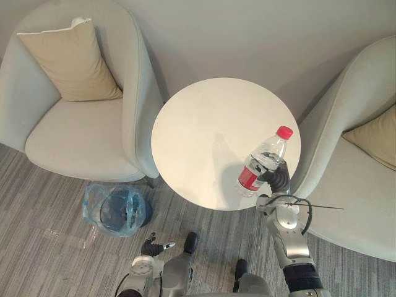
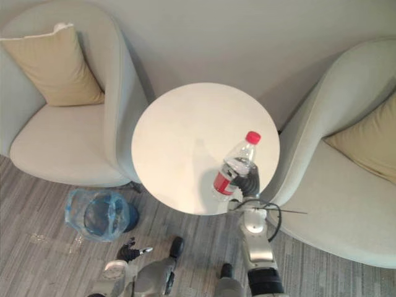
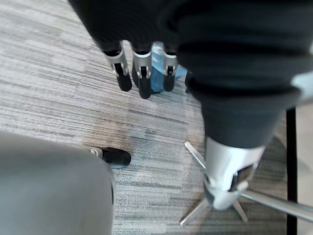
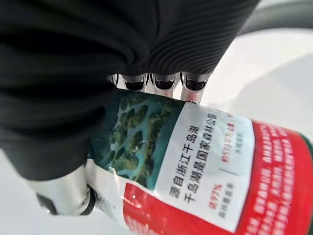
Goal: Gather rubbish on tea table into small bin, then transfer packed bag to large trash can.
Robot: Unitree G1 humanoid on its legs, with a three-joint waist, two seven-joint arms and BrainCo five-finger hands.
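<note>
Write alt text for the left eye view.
The right hand grips a tilted, red-capped plastic bottle over the near edge of the round white table. A blue-bagged small bin stands on the carpet by the left armchair.

Seating corner of a lounge or waiting area; whether office, hotel or home cannot be told. Grounds: left chair [image 1: 80,136] and right chair [image 1: 352,204], matching pale upholstered tub seats, flank a round white table [image 1: 210,124]. Each holds a tan cushion: left cushion [image 1: 71,59], right cushion [image 1: 374,139]. Floor is grey striped carpet [image 1: 43,210]. Plain grey wall [image 1: 247,37] stands behind. A blue-lined bin [image 1: 133,207] sits on the carpet near the left chair.
</note>
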